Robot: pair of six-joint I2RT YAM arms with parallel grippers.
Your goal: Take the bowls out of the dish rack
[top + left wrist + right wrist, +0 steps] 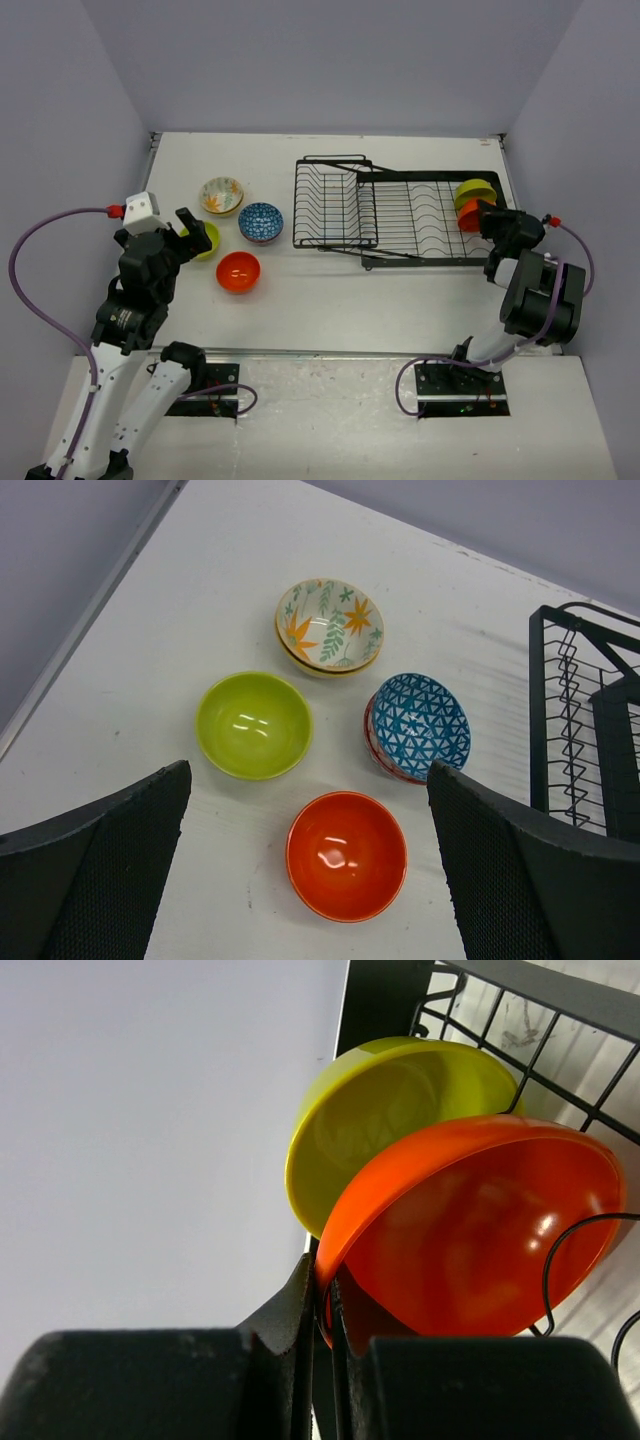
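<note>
Bowls (238,272): six on table (380,300), two in dish rack (420,215)

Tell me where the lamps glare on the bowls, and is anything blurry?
Left wrist view: white glints inside the table's orange bowl and lime bowl, both sharp. Right wrist view: one glint on the racked orange bowl; the near fingers look soft. Top view: even light, faint shadows.

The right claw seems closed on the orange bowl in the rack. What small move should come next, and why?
Probably a short lift upward. The right claw pinches the rim of the orange bowl, which stands on edge in the dish rack, beside the lime green bowl. Rising first should free it from the wires before any sideways carry.
</note>
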